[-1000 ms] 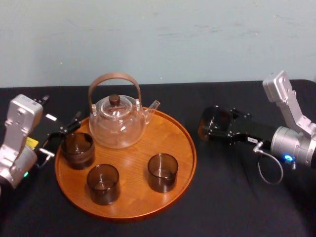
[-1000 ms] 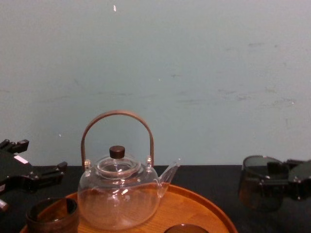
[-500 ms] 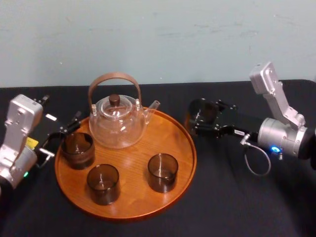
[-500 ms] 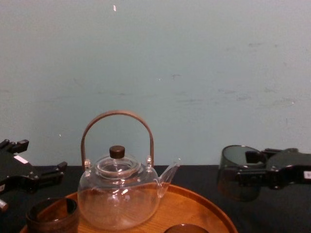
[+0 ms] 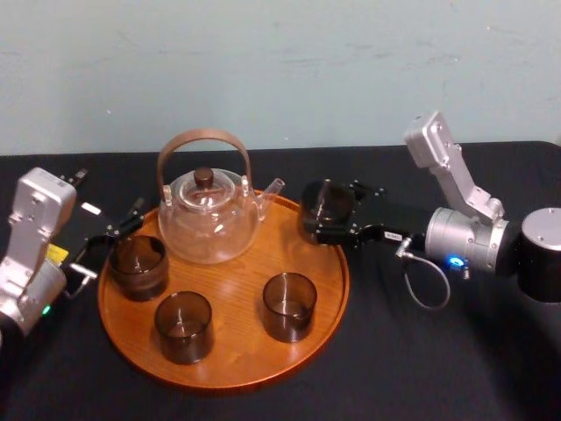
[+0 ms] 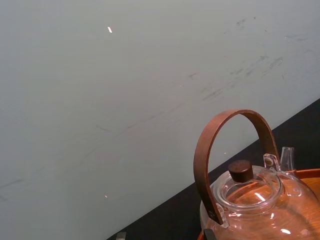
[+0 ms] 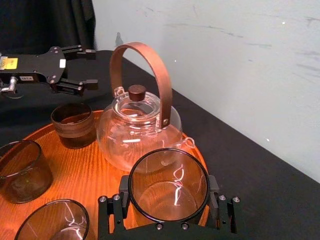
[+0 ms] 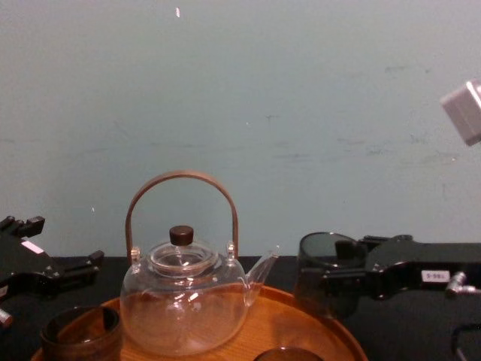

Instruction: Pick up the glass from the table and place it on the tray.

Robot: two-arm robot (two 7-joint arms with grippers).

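Head view looks down on the tray (image 5: pixel 235 265); chest view low, nearer (teapot (image 8: pixel 184 304) shared).

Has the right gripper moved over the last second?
Yes. The right gripper, shut on the glass, moved left toward the teapot, from over the table to the tray's right rim. The left gripper stays beside the tray's left edge.

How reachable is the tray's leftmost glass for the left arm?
Likely yes: the left end effector sits open at the tray rim right beside the leftmost glass, nothing between them. The teapot stands close behind it.
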